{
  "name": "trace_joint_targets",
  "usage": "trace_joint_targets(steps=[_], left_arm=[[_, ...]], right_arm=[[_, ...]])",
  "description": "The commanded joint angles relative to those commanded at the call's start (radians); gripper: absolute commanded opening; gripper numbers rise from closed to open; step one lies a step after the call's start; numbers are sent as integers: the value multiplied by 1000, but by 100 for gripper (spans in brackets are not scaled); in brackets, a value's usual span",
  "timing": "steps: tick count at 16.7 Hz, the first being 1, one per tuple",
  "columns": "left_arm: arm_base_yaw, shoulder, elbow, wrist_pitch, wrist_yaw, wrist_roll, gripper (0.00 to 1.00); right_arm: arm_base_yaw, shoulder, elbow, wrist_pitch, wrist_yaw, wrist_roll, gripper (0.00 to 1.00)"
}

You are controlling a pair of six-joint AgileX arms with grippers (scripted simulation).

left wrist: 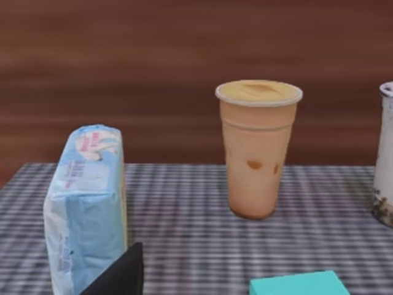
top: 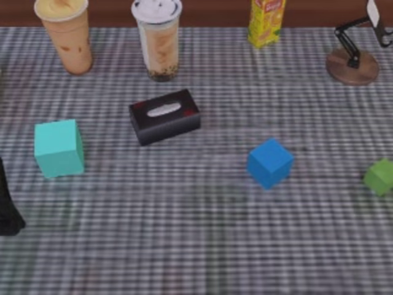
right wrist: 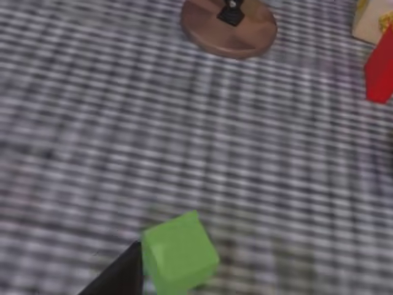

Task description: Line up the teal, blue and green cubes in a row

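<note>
- At the tabletop's [top: 184,233] far left edge we see only a dark part of our left arm [top: 7,209]; of the left claw [left wrist: 120,276] the left wrist view shows one dark tip, so we cannot tell whether it is spread or pressed together.
- The teal cube [top: 59,147] stands on the left side, near that arm and apart from it.
- Behind it, at the back edge, stand an orange drink cup [top: 64,34] and a milk-tea cup [top: 158,38].
- The black tissue box [top: 164,116] lies left of centre, well apart from the teal cube.
- The blue cube [top: 269,162] sits right of centre, turned corner-on.
- A yellow carton [top: 266,21] and a desk lamp [top: 353,58] stand at the back right.
- The green cube [top: 380,176] rests at the right edge.
- Our right claw [right wrist: 116,276] shows as one dark tip, only overlapping the green cube in the right wrist view; its state cannot be told.
</note>
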Motion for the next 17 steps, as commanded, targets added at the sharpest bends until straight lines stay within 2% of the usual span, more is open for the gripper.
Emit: trace_joint_targets(steps=[9,13,17], left_arm=[[0,0,0,0,0,0,100],[0,0,0,0,0,0,100],[0,0,0,0,0,0,100]], right_arm=[[39,885,600,-466,2,-222,100],[50,1141,794,-601,1,-288,100],[55,1254,888,-660,1,-319,100]])
